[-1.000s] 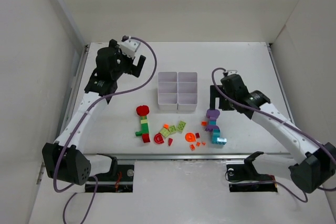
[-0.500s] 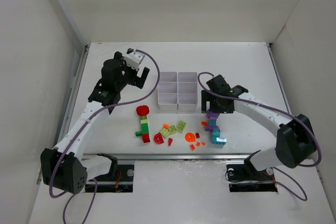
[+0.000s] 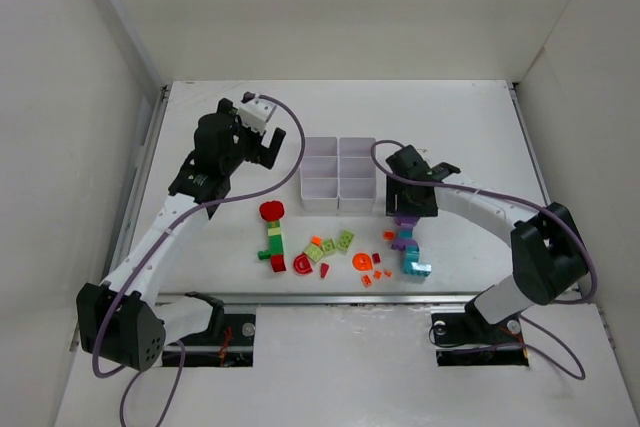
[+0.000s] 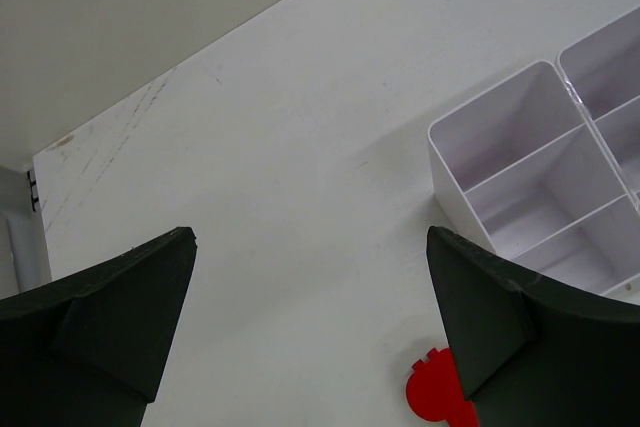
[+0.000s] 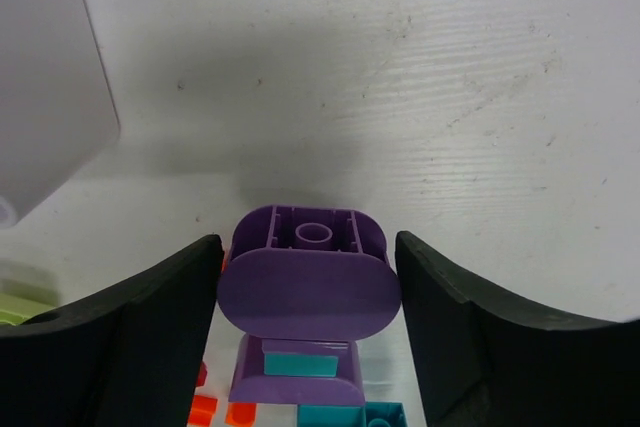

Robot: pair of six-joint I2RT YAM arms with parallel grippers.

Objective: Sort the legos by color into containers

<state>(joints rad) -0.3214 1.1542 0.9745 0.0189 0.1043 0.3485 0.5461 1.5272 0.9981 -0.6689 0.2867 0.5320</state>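
The legos lie loose in front of the white containers (image 3: 338,190). A purple rounded piece (image 5: 308,287) stands on a purple and teal stack (image 3: 410,252). My right gripper (image 5: 308,245) is down around that purple piece (image 3: 404,218), one finger on each side, with thin gaps showing; it is closing. Left of it lie orange bits (image 3: 363,262), lime green plates (image 3: 343,240) and a red-topped stack (image 3: 272,232). My left gripper (image 3: 264,143) hangs open and empty above the table, left of the containers (image 4: 447,169). A red piece (image 4: 432,397) peeks out by its right finger.
White walls close in the table on three sides. Small orange bits (image 5: 203,409) lie by the foot of the purple stack. A corner of the organiser (image 5: 50,97) stands close on the left in the right wrist view.
My right arm swung in to the left and came down over the purple piece, and its jaws have narrowed round it. The left arm shifted slightly right, then stayed still.
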